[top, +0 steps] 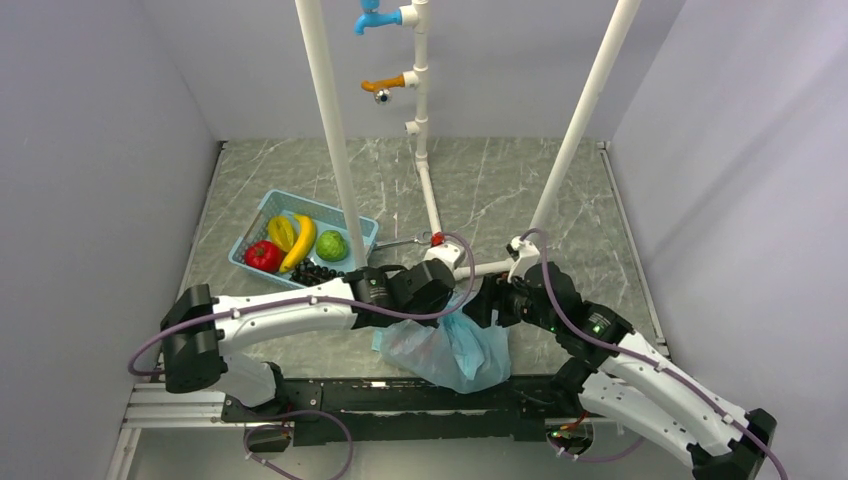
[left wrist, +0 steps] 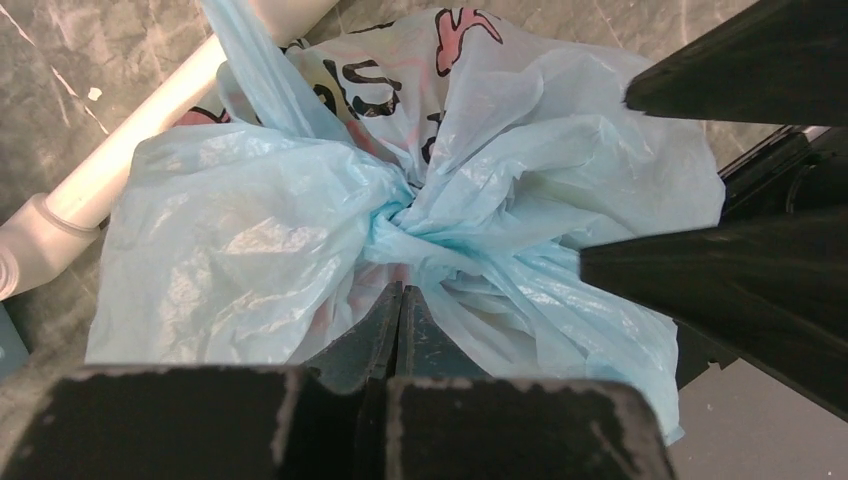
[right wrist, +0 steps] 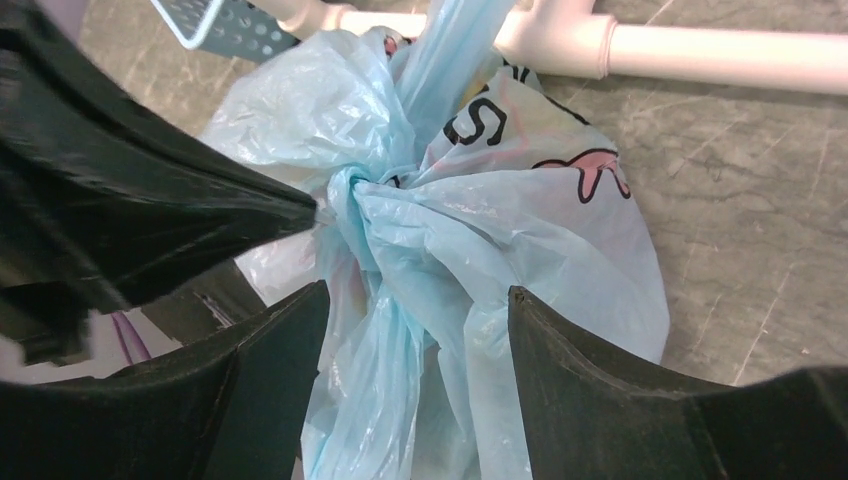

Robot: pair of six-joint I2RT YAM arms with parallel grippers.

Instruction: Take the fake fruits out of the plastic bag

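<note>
The plastic bag (top: 450, 352) is light blue and knotted, and lies at the near table edge between both arms. It fills the left wrist view (left wrist: 260, 230) and the right wrist view (right wrist: 520, 230). My left gripper (left wrist: 402, 293) is shut, its tips empty and just below the knot (left wrist: 398, 215). It also shows in the right wrist view (right wrist: 312, 210), pointing at the knot. My right gripper (right wrist: 418, 295) is open, its jaws on either side of the twisted handle tail (right wrist: 400, 350). The fake fruits in the bag are hidden; only a faint reddish tint (left wrist: 325, 315) shows through.
A blue basket (top: 262, 205) at the left holds yellow bananas (top: 296, 240), a red fruit (top: 263, 256), a green fruit (top: 331, 245) and black grapes (top: 316, 272). White pipe legs (top: 335, 130) and a floor pipe (right wrist: 700, 45) stand just behind the bag.
</note>
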